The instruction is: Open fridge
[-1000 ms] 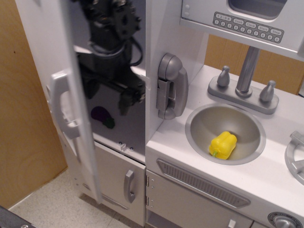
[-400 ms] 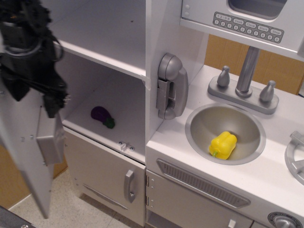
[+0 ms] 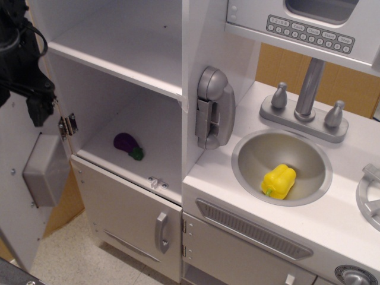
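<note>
The fridge (image 3: 124, 35) stands wide open and shows its white shelved interior. A purple toy eggplant (image 3: 128, 145) lies on the lower shelf. The fridge door (image 3: 27, 196) is swung far out to the left, its inner face with a grey box toward me. My black gripper (image 3: 32, 98) is at the far left, in front of the door's top part near the hinge (image 3: 67, 124). Its fingers are dark and partly cut off by the frame edge, so I cannot tell if they are open or shut.
A smaller lower door (image 3: 133, 219) with a short handle is shut below the fridge. A grey toy phone (image 3: 212, 108) hangs on the fridge's side. A sink (image 3: 255, 151) holds a yellow toy pepper (image 3: 279, 181), with a faucet (image 3: 309, 89) behind and a vented oven drawer (image 3: 252, 228) below.
The fridge door has swung from nearly edge-on to fully open at the left. My gripper moved left with it, out of the fridge's front to the frame's left edge.
</note>
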